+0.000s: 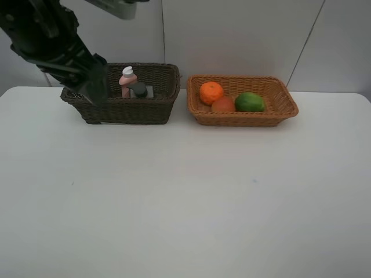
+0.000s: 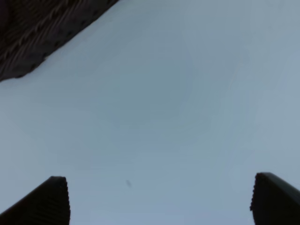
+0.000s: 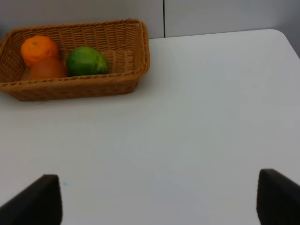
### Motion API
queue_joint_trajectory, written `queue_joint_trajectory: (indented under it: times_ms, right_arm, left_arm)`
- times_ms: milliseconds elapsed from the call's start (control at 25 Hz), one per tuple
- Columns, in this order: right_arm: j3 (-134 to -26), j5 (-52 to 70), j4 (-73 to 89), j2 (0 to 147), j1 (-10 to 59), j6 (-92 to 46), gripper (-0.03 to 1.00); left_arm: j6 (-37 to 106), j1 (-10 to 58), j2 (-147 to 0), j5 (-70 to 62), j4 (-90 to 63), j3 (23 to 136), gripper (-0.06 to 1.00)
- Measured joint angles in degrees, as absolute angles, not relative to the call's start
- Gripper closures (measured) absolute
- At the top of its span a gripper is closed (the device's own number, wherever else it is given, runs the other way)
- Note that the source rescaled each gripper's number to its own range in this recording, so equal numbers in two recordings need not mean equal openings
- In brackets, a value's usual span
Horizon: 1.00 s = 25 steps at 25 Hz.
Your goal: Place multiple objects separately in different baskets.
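Above bare white table [image 3: 197, 117], both arms' jaws spread wide, empty, nothing touched.

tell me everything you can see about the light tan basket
The light tan basket is a shallow rectangular tray of woven wicker, orange-tan, with flared sides and a thicker braided rim. It sits upright on the white table near the back edge, right of the dark brown basket, with a narrow gap between them. Inside, clustered toward its left end, lie an orange, a red-orange bun and a green lime.
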<state>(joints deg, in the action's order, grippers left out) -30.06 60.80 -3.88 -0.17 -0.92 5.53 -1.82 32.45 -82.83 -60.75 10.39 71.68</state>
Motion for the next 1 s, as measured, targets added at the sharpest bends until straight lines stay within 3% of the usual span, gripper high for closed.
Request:
queue_joint_trajectory:
  times_ms: [600, 1000]
  right_arm:
    - [-30.1, 60.8, -3.9, -0.2, -0.9, 5.5, 0.13]
    - [-30.1, 60.8, -3.9, -0.2, -0.9, 5.5, 0.13]
  left_arm:
    - [-3.8, 18.5, -55.8, -60.5, 8.8, 48.9, -0.06]
    - [-3.9, 4.0, -34.0, -62.3, 5.5, 38.9, -0.06]
